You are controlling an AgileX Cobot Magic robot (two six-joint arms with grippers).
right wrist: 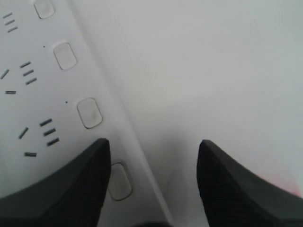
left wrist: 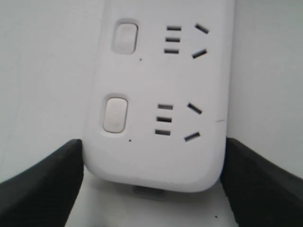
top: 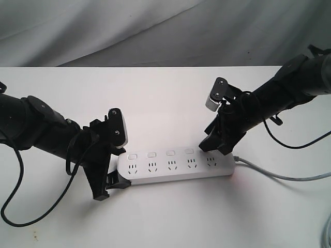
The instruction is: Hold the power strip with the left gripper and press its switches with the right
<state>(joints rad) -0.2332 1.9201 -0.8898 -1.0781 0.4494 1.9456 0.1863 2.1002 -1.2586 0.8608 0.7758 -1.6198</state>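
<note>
— On the white desk, across its middle, we see the power strip lying flat with its sockets facing up. Agreed?

— Agreed. Its grey cord leaves the end on the right of the exterior view and trails away over the desk.

— And the left gripper?

— We find it at the strip's other, rounded end. In the left wrist view its two black fingers sit one against each long side of the white body, clamped on that end.

— What do we make of the switches?

— We count four in a row in the exterior view, one above each socket set. The place of the fifth is covered by the right gripper.

— How do its fingers stand?

— Well apart. In the right wrist view one finger is over the strip, right beside the nearest switch, and the other is over bare desk beyond the strip's edge.

— Is that finger pressing the switch?

— We cannot tell. The finger hides part of the button, and the view is too close and soft to show contact.
</note>
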